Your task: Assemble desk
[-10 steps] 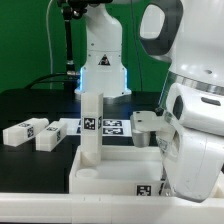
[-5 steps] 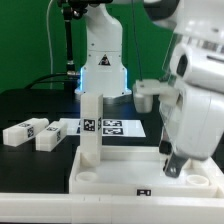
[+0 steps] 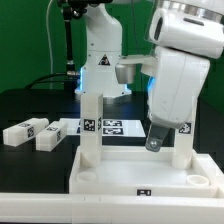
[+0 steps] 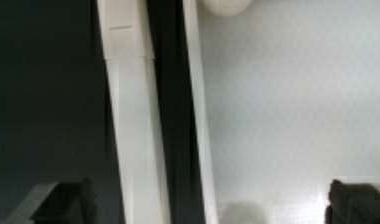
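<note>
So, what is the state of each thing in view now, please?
tabletop: lies flat, rim up, two legs standing in its rear corners.
gripper: open, holding nothing.
leg on the exterior view's left: upright in its corner.
leg on the exterior view's right: upright, apart from the gripper.
loose legs: two, lying on the table, not fitted.
marker board: flat on the table.

upright leg (image 3: pixel 90 125), second upright leg (image 3: pixel 183 142), free room between, hand (image 3: pixel 153 143) there (seemingly nearer the second)

Tabletop (image 4: pixel 293 110) rim below wide-apart gripper (image 4: pixel 208 202) fingers.
</note>
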Controlling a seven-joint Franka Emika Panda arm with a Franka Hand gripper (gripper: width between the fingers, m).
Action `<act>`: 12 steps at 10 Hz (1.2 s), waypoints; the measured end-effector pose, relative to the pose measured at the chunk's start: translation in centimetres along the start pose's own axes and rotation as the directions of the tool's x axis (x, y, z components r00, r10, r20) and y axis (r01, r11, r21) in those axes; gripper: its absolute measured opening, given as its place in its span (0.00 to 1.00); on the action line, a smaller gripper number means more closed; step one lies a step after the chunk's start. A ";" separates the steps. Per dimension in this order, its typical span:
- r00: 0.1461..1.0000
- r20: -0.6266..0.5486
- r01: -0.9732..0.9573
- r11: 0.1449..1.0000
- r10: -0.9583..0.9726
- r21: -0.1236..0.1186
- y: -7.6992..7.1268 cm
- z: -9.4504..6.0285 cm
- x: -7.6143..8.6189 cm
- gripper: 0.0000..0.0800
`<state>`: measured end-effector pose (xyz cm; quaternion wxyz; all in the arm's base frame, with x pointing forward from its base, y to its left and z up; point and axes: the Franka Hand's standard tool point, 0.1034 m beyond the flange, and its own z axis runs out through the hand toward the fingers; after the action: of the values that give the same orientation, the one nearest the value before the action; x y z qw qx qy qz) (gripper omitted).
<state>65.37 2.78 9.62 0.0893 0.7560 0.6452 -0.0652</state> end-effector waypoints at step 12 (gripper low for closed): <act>0.751 0.032 -0.660 0.749 0.659 0.063 0.1 0.5 -3.6 0.81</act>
<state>64.89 -0.78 9.88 0.0822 0.9373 0.3342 -0.0550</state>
